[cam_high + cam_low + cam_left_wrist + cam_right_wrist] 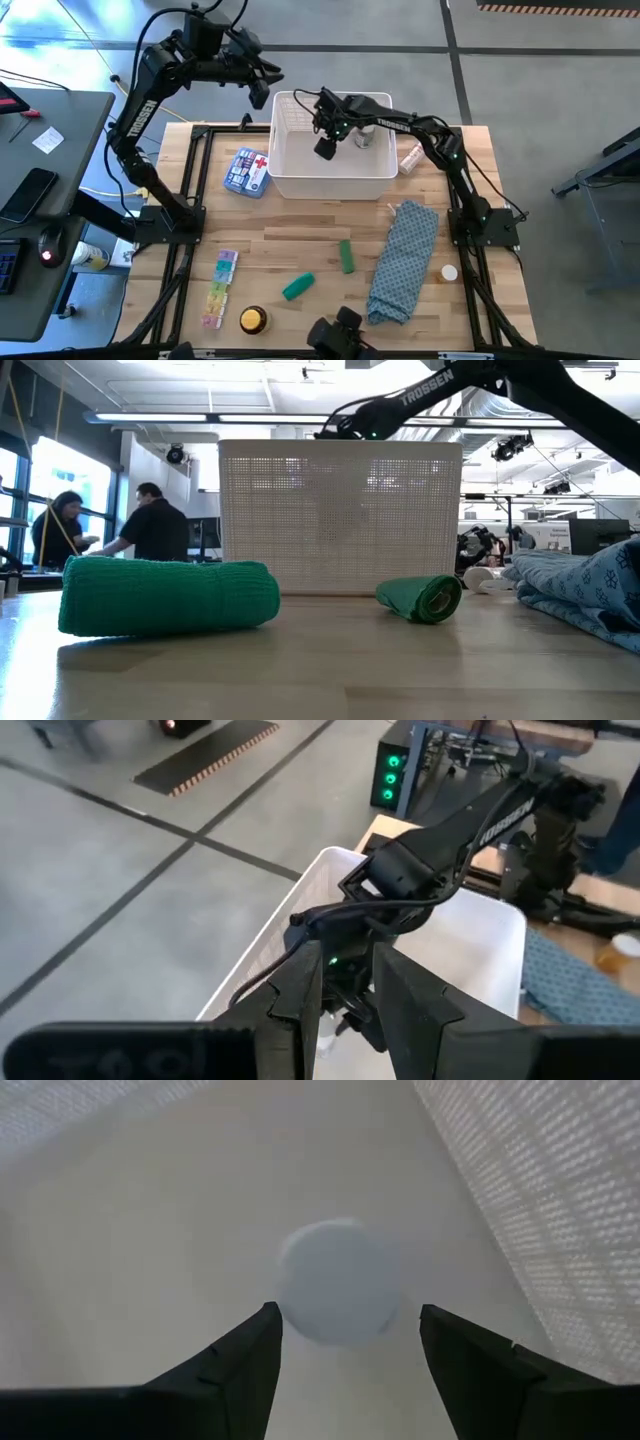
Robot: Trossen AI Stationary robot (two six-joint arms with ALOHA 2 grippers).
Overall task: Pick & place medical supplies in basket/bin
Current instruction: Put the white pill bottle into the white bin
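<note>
The white lattice basket [330, 178] stands at the table's far middle. My right gripper [325, 150] reaches down inside it. In the right wrist view only a round white top [338, 1280], like a bottle's cap, shows between the fingers of my right gripper [345, 1315]. No other bottle lies on the basket floor. My left gripper [262, 95] hovers high over the basket's far left corner, holding nothing, its fingers a narrow gap apart. A red-cross pack [248, 172] lies left of the basket, and a pinkish tube [410, 158] lies to its right. My right gripper has the round white item between its two fingers, which slant steeply down from the table's right. One fingertip [268, 1320] meets the item's rim [285, 1305]; at the other finger a thin gap seems to show. What lies below the round top is hidden.
On the near half lie two green rolls [347, 255] [298, 287], a rainbow pill organiser [219, 288], a yellow tin [253, 319], a long blue patterned cloth [405, 260] and a small white-capped bottle [449, 272]. People stand in the room beyond the table [150, 525].
</note>
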